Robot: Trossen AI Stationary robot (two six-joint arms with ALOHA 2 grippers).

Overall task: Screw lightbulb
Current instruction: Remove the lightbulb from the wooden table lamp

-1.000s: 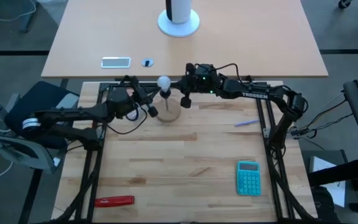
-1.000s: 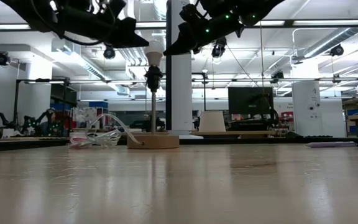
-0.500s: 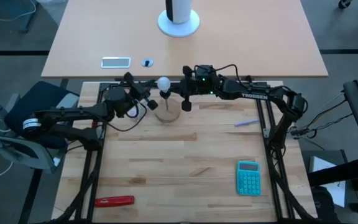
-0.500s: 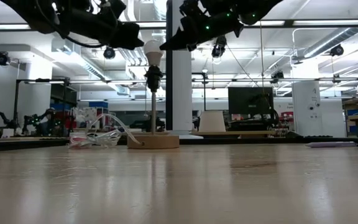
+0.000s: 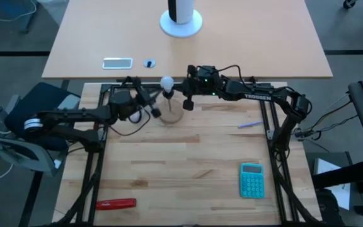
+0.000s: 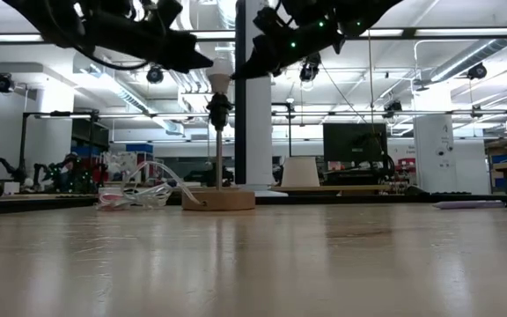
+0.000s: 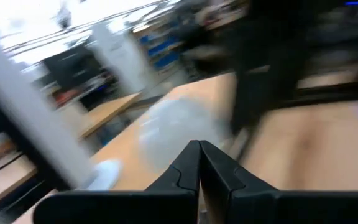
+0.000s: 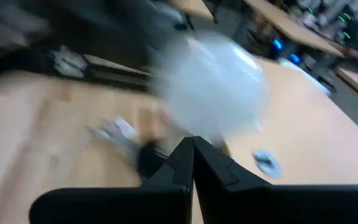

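Lightbulb (image 5: 167, 82) sits on top of a thin upright stem on a round wooden base (image 5: 169, 113), near the far edge of the wood table (image 5: 188, 170), roughly centre. In low view I see the bulb (image 6: 219, 74) up in its dark socket, stem upright.

Left gripper (image 5: 157, 111) is just beside the bulb on its left side, jaws closed w/ nothing in them; its wrist view shows the two fingers (image 7: 199, 163) pressed together, pale blurred bulb ahead. Right gripper (image 5: 187, 103) is just beside the bulb on the other side, jaws also closed, empty; fingers (image 8: 192, 154) meet at a point in its wrist view w/ the blurred white bulb (image 8: 213, 87) right in front. I can't tell if either tip touches the bulb. In low view both arms come in from above, either side of the bulb.

Elsewhere on the table: teal calculator (image 5: 252, 179) near right, red tool (image 5: 116, 204) near left, a small pale pen-like item (image 5: 249, 125) right of centre. On the lighter table behind: a white cylinder on a round base (image 5: 181, 19) and a phone (image 5: 117, 62).
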